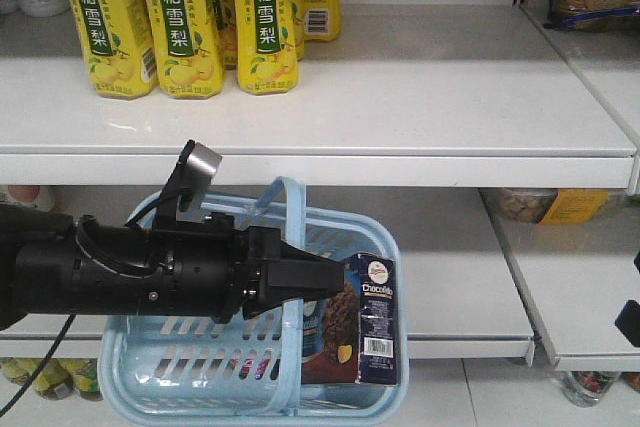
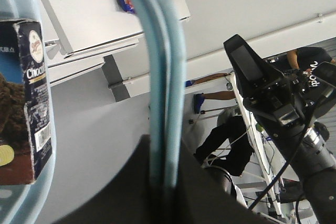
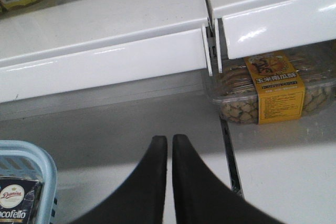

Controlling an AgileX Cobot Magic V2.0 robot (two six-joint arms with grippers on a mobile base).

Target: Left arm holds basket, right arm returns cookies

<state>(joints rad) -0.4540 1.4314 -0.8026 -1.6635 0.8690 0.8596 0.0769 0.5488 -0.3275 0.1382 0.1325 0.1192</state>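
The light blue basket (image 1: pixel 180 392) hangs in front of the lower shelf. My left gripper (image 1: pixel 318 282) is shut on its two looped handles (image 1: pixel 290 190). In the left wrist view the handles (image 2: pixel 160 77) run down between the shut jaws (image 2: pixel 164 182). The dark navy cookies carton (image 1: pixel 368 319) stands upright in the basket's right end and also shows in the left wrist view (image 2: pixel 26 103). My right gripper (image 3: pixel 169 141) is shut and empty over the lower shelf, to the right of the basket corner (image 3: pixel 37 169) and the carton top (image 3: pixel 16 205).
Yellow pear-drink cartons (image 1: pixel 185 17) stand on the upper shelf. A clear snack tub with a yellow label (image 3: pixel 273 85) sits on the lower right shelf. A narrow dark gap (image 3: pixel 228 150) splits the lower shelf. My right arm (image 2: pixel 273 98) shows in the left wrist view.
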